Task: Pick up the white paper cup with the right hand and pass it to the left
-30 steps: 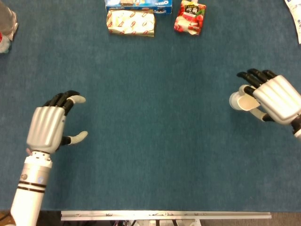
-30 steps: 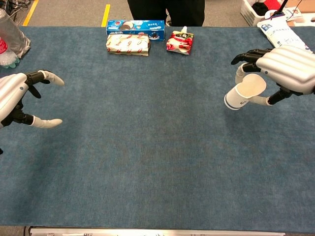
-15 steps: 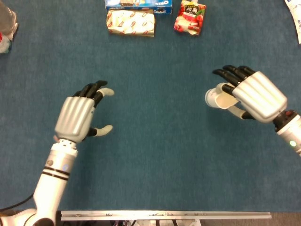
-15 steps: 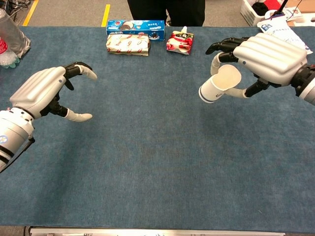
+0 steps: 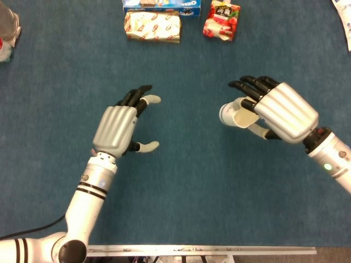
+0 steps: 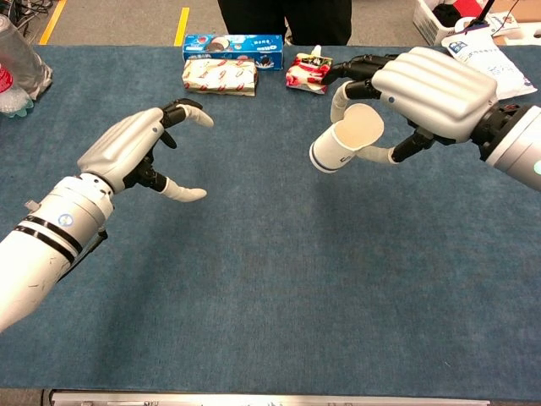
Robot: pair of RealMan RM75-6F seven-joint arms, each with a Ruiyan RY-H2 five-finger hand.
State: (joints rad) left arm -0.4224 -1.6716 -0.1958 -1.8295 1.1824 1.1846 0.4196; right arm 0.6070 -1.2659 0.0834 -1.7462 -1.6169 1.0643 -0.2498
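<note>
The right robot hand [image 6: 427, 89] had the white paper cup [image 6: 341, 140] clamped above the surface [image 6: 279, 279], roughly upright, a little tilted, with its open mouth up, while the left robot hand [image 6: 135, 152] waited nearby, fingers spread and holding nothing.

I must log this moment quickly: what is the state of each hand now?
Left hand: open, fingers apart, holding nothing.
Right hand: holding the white paper cup, lifted off the table.
</note>
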